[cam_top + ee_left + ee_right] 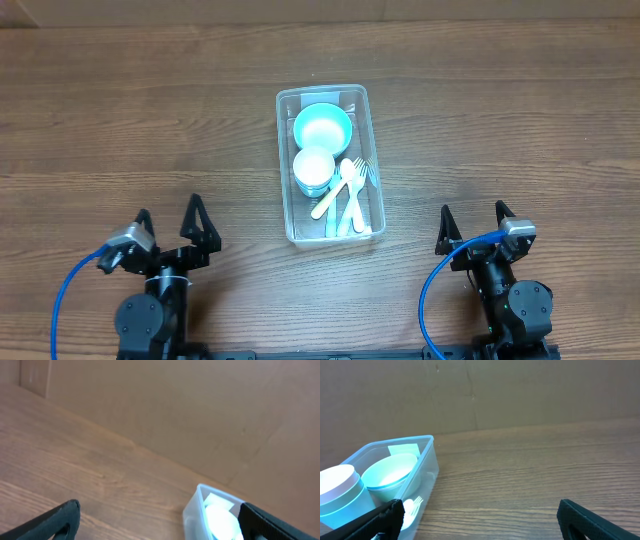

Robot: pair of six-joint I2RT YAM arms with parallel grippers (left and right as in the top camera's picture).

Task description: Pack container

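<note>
1. Near edge of the bench. The left gripper (170,211) sits by the near-left corner of the dark wood-grain bench (120,120). The right gripper (472,210) sits by the near-right corner. Both are released, with the jaws spread wide and nothing between them. Each is well apart from the container.

2. Middle of the bench. The clear, rectangular plastic container with rounded corners (282,160) lies with its long side running from near to far. It holds these items, near to far:
- Several pale plastic forks and spoons (348,195), lying along the right wall toward the near-right corner.
- A stack of teal and white cups (314,168) against the left wall.
- 1 round teal bowl (322,126) at the far end.

The right wrist view shows the cups and bowl sitting upright inside the walls.

3. Far edge of the bench. Only bare wood shows here.

4. Step in hand. The load appears to be fully inside, so the packing is judged complete or nearly so.
- Approach from above, not from the side. The light tub is likely to slide if a finger strikes its wall.
- Check the cutlery first. Whether its tips rise above the rim cannot be told from these views.
- If correction is needed, use 1 arm only and park the other at its corner.
</note>
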